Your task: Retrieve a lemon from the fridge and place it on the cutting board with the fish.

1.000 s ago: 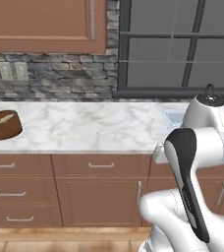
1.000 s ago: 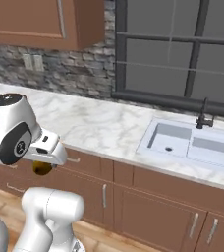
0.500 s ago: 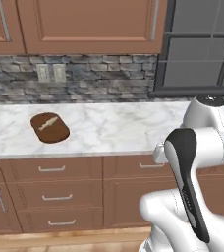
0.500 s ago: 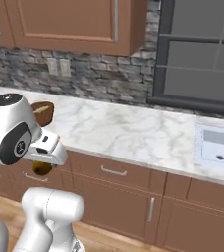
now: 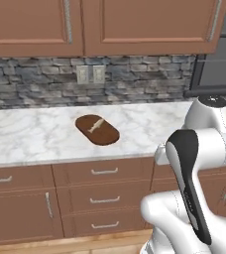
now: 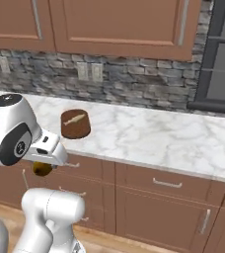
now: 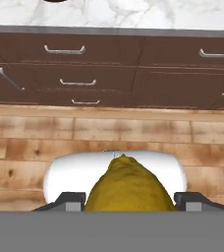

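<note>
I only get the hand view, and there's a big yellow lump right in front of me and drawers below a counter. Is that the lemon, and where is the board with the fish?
Observer: Yes, that is the lemon. In the right base view it sits in the hand, held low in front of the drawers.
Operator: Where is the board?
Observer: The cutting board lies flat on the marble counter, below two wall outlets.
Operator: Is the fish on it?
Observer: Yes, the fish lies on the board's far half, so the near half is bare.
</note>
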Robot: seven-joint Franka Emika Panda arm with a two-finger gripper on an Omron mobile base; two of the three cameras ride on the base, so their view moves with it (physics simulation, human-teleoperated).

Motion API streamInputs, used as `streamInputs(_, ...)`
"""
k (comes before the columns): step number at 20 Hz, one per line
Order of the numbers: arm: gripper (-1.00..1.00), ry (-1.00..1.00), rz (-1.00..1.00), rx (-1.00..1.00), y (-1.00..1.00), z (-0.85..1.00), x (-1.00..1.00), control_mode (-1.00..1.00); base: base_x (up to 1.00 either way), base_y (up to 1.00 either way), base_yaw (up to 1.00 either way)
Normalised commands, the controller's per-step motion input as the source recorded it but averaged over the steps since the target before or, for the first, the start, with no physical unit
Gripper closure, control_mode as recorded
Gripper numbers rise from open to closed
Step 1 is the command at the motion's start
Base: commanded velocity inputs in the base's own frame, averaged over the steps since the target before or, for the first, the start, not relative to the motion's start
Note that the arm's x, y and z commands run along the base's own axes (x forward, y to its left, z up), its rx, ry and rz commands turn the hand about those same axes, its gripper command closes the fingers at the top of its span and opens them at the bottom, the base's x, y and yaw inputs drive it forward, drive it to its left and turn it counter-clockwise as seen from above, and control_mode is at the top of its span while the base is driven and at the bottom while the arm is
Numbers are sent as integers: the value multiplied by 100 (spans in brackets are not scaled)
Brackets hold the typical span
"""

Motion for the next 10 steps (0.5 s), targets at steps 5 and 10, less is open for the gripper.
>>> streamInputs(5, 100, 0, 0, 0, 0, 0, 0, 100, 45, 97, -18)
streamInputs(10, 100, 0, 0, 0, 0, 0, 0, 100, 44, 39, -17)
